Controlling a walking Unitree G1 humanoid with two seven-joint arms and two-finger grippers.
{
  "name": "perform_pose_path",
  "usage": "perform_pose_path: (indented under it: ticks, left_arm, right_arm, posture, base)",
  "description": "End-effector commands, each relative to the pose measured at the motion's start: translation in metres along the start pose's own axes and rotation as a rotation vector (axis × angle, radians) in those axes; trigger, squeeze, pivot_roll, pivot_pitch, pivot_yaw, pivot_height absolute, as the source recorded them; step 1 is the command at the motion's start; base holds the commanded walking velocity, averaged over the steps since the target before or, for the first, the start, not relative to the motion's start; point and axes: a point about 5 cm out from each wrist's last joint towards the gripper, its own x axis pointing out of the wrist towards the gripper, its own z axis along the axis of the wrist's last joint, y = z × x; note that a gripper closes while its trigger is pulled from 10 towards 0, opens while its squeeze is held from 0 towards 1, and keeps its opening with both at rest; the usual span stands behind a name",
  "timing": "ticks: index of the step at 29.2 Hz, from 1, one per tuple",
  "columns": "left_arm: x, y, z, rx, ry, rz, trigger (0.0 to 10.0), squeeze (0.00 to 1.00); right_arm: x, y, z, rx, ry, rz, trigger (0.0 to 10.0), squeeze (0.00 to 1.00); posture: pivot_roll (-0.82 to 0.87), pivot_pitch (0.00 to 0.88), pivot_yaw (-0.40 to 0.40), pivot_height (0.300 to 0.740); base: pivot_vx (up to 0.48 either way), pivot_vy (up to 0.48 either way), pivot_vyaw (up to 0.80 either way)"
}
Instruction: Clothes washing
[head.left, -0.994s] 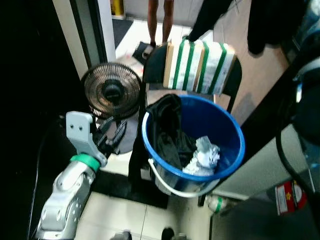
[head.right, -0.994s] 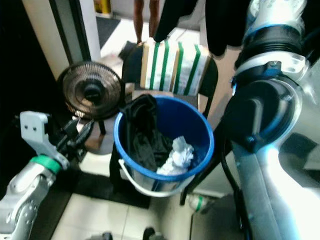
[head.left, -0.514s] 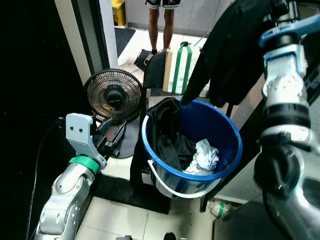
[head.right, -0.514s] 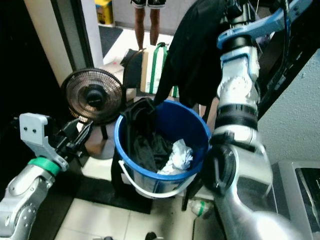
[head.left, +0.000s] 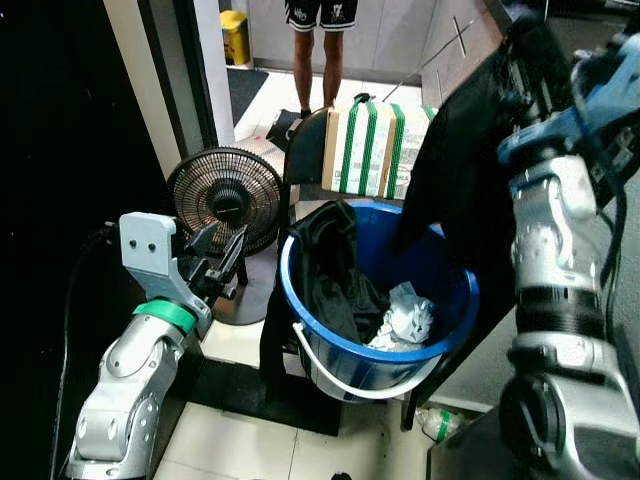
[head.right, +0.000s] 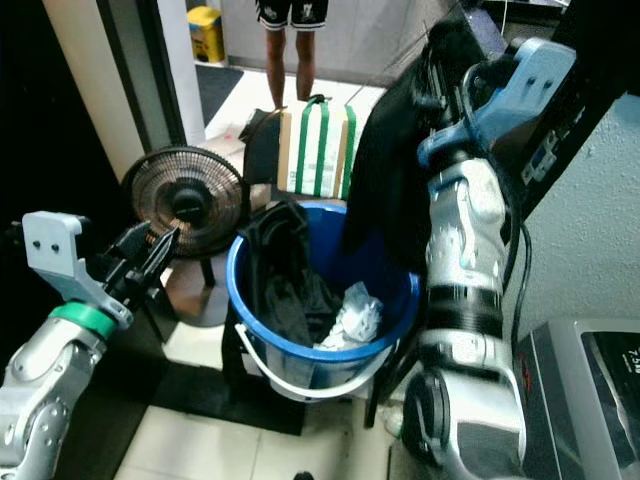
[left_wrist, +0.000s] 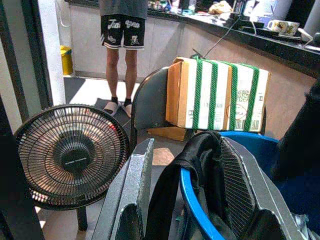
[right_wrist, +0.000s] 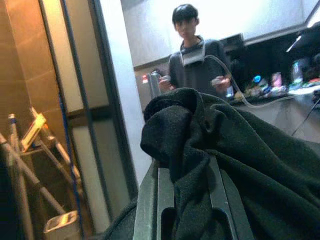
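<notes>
A blue bucket (head.left: 372, 352) stands on a chair seat, with black clothes (head.left: 333, 268) draped over its left rim and a white crumpled cloth (head.left: 408, 316) inside. My right gripper (right_wrist: 192, 197) is shut on a black garment (head.left: 462, 150), held high above the bucket's right rim. The garment's lower end hangs just inside that rim, and the cloth covers the fingers. My left gripper (head.left: 222, 250) is open, level with the bucket's left side, a short way from the rim. Nothing is between its fingers (left_wrist: 134, 192).
A black floor fan (head.left: 225, 195) stands behind my left gripper. A green-striped box (head.left: 378, 148) sits on a dark chair behind the bucket. A person (head.left: 318, 40) stands farther back. A grey appliance (head.right: 590, 385) is at the lower right, and a bottle (head.left: 436, 422) lies on the floor.
My right arm has lowered the black garment towards the bucket's right rim. My left gripper rose slightly. The camera also shifted.
</notes>
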Motion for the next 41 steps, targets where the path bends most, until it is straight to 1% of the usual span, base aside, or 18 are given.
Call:
perform_pose_path:
  ticks: [1, 2, 5, 9, 10, 12, 13, 14, 15, 17, 20, 24, 27, 28, 29, 30, 35, 41]
  left_arm:
    - [-0.003, -0.005, -0.001, -0.023, 0.005, -0.008, 10.0, 0.00]
    - [-0.003, -0.005, -0.001, -0.023, 0.005, -0.008, 10.0, 0.00]
    - [-0.005, -0.010, -0.002, -0.036, 0.002, -0.010, 10.0, 0.00]
    - [-0.007, -0.010, 0.000, -0.044, -0.011, 0.010, 10.0, 0.00]
    - [-0.007, -0.008, 0.002, -0.040, -0.023, 0.026, 10.0, 0.00]
    - [-0.008, -0.006, 0.004, -0.036, -0.030, 0.038, 10.0, 0.00]
    - [-0.008, -0.003, 0.006, -0.028, -0.041, 0.057, 10.0, 0.00]
    - [-0.009, -0.002, 0.007, -0.027, -0.045, 0.062, 10.0, 0.00]
    - [-0.009, -0.002, 0.007, -0.027, -0.045, 0.062, 10.0, 0.00]
    - [-0.010, -0.002, 0.008, -0.024, -0.048, 0.068, 10.0, 0.00]
    - [-0.012, -0.002, 0.008, -0.025, -0.049, 0.070, 10.0, 0.00]
    - [-0.017, -0.004, 0.007, -0.033, -0.038, 0.074, 10.0, 0.00]
    - [-0.019, -0.005, 0.006, -0.039, -0.032, 0.084, 10.0, 0.00]
    - [-0.017, -0.004, 0.006, -0.043, -0.028, 0.093, 10.0, 0.00]
    - [-0.017, -0.004, 0.006, -0.043, -0.028, 0.093, 10.0, 0.00]
    - [-0.014, -0.003, 0.007, -0.042, -0.032, 0.101, 10.0, 0.00]
    - [-0.004, 0.002, 0.011, 0.001, -0.047, 0.124, 10.0, 0.00]
    - [0.000, 0.007, 0.017, 0.022, -0.067, 0.133, 10.0, 0.00]
  right_arm:
    - [-0.008, 0.003, 0.003, 0.013, -0.006, 0.037, 0.0, 0.00]
    - [-0.008, 0.003, 0.003, 0.013, -0.006, 0.037, 0.0, 0.00]
    - [-0.029, 0.005, -0.005, 0.006, 0.040, 0.007, 0.0, 0.00]
    - [-0.040, 0.011, -0.005, 0.009, 0.034, -0.045, 0.0, 0.00]
    - [-0.041, 0.008, 0.000, -0.007, 0.015, -0.104, 0.0, 0.00]
    - [-0.042, 0.006, 0.004, -0.017, 0.002, -0.145, 0.0, 0.00]
    - [-0.047, -0.002, 0.001, -0.089, 0.037, -0.169, 0.0, 0.00]
    - [-0.052, -0.006, -0.003, -0.143, 0.072, -0.156, 0.0, 0.00]
    - [-0.052, -0.006, -0.003, -0.143, 0.072, -0.156, 0.0, 0.00]
    - [-0.061, -0.009, -0.009, -0.185, 0.110, -0.133, 0.0, 0.00]
    - [-0.066, -0.007, -0.009, -0.183, 0.119, -0.113, 0.0, 0.00]
    - [-0.083, 0.000, -0.008, -0.158, 0.153, -0.096, 0.0, 0.00]
    - [-0.087, 0.003, -0.008, -0.145, 0.157, -0.113, 0.0, 0.00]
    - [-0.085, 0.004, -0.008, -0.155, 0.160, -0.122, 2.2, 0.00]
    - [-0.085, 0.004, -0.008, -0.155, 0.160, -0.122, 2.2, 0.00]
    - [-0.082, 0.005, -0.010, -0.161, 0.165, -0.125, 10.0, 0.00]
    - [-0.069, 0.008, -0.013, -0.176, 0.157, -0.109, 10.0, 0.00]
    - [-0.058, 0.005, -0.012, -0.180, 0.158, -0.122, 10.0, 0.00]
  posture:
    - [0.10, 0.030, 0.012, 0.740]
    - [0.10, 0.030, 0.012, 0.740]
    - [0.09, 0.018, 0.010, 0.740]
    - [0.09, 0.000, -0.005, 0.740]
    - [0.09, 0.000, -0.016, 0.740]
    - [0.09, 0.000, -0.016, 0.740]
    - [0.10, 0.000, -0.033, 0.740]
    - [0.11, 0.000, -0.036, 0.740]
    - [0.11, 0.000, -0.036, 0.740]
    - [0.11, 0.000, -0.039, 0.740]
    - [0.11, 0.000, -0.037, 0.740]
    - [0.11, 0.000, -0.037, 0.740]
    - [0.09, 0.000, -0.023, 0.740]
    - [0.09, 0.000, -0.022, 0.740]
    - [0.09, 0.000, -0.022, 0.740]
    - [0.09, 0.000, -0.024, 0.740]
    - [0.09, 0.000, -0.027, 0.740]
    - [0.10, 0.000, -0.029, 0.740]
  base:
    - [0.000, 0.000, 0.00]
    - [0.000, 0.000, 0.00]
    - [0.000, 0.000, 0.00]
    - [0.000, 0.000, 0.00]
    - [0.000, 0.000, 0.00]
    - [0.000, 0.000, 0.00]
    - [0.000, 0.000, 0.00]
    - [0.000, 0.000, 0.00]
    - [0.000, 0.000, 0.00]
    - [0.000, 0.000, 0.00]
    - [0.000, 0.000, 0.00]
    - [0.000, 0.000, 0.00]
    - [0.000, 0.000, 0.00]
    - [0.000, 0.000, 0.00]
    - [0.000, 0.000, 0.00]
    - [0.000, 0.000, 0.00]
    - [0.000, 0.000, 0.00]
    - [0.000, 0.000, -0.40]
